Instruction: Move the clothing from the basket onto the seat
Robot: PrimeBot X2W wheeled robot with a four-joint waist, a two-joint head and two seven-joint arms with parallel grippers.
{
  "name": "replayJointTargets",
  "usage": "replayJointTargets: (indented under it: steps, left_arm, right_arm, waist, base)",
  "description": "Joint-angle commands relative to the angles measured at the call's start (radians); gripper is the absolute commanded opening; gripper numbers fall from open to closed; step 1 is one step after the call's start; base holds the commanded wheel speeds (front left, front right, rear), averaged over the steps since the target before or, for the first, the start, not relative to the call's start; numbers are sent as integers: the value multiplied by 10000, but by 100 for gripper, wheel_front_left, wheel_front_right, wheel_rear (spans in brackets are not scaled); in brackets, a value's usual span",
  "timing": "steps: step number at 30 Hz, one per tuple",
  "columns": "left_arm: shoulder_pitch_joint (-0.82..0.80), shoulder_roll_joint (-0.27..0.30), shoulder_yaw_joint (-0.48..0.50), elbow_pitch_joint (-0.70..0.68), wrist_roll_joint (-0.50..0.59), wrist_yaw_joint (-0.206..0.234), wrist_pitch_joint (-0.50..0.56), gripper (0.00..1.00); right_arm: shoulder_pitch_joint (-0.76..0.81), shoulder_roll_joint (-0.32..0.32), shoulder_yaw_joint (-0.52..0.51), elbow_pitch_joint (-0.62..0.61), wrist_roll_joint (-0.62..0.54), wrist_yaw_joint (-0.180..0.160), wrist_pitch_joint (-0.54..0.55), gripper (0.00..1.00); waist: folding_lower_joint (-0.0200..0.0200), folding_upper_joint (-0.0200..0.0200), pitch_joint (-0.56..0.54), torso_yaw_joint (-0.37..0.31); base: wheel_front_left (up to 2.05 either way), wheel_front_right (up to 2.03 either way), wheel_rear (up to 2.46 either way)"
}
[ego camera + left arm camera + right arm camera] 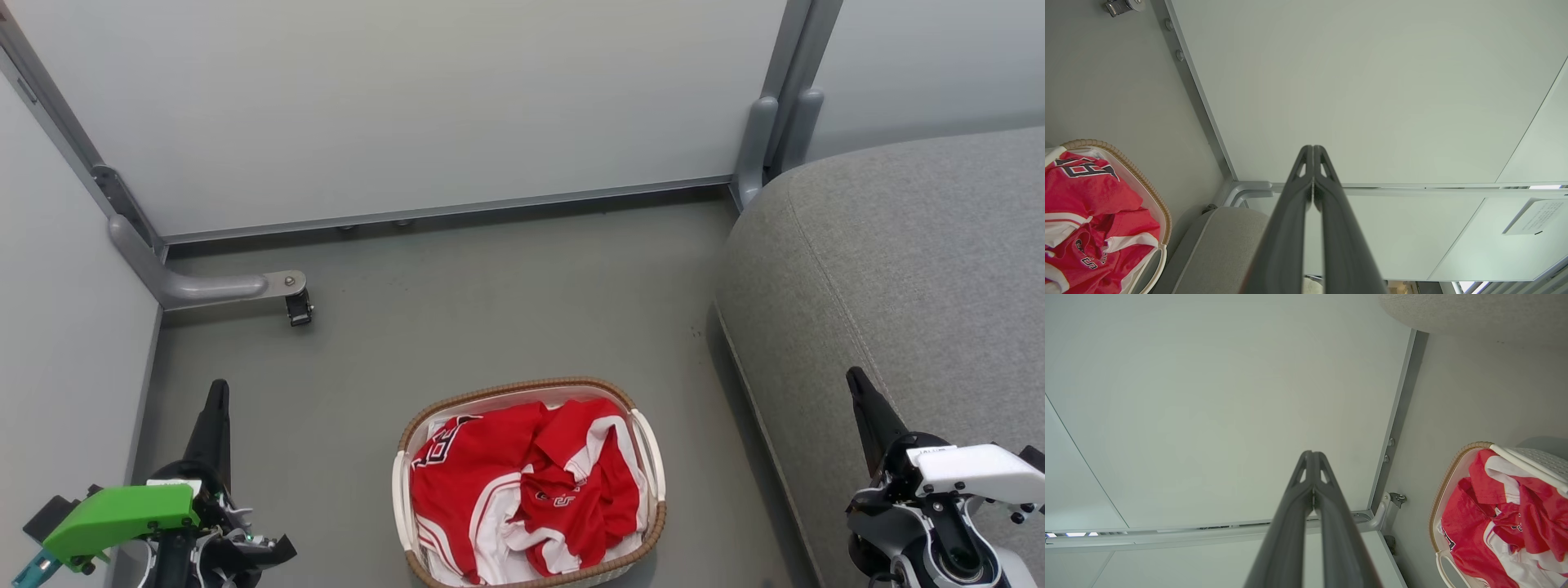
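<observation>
The red jerseys lie crumpled inside the white basket with its brown woven-look rim, on the grey floor at 6 o'clock in the head view; the grey sofa seat sits at 3 o'clock, apart from the basket. The left gripper at 8 o'clock and the right gripper at 4 o'clock each have fingers pressed together, holding nothing

- Fingers pressed together, the right gripper points at a pale wall
- Red clothing heaped in the basket, lower right
- Top right, the seat
</observation>
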Motion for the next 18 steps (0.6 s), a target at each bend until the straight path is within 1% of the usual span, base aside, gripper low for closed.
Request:
replayJointTargets:
  steps: [1,12,13,18]
  left_arm:
    - [-113,3,8,-15,53,-42,22,0]
    - [-113,3,8,-15,53,-42,22,0]
    - [9,-4,-1,16,1,2,-4,100]
    - [282,-85,-93,333,25,15,-72,100]
  right_arm:
    - [109,-63,-16,-31,40,0,25,0]
    - [109,-64,-16,-31,40,0,25,0]
    - [5,8,2,21,-2,0,-2,100]
    - [215,116,102,354,-11,-2,-64,100]
  waist:
    - [0,-1,0,0]
    - [0,-1,0,0]
    - [0,-1,0,0]
    - [0,-1,1,0]
  base:
    - [0,0,0]
    - [0,0,0]
    - [0,0,0]
    - [0,0,0]
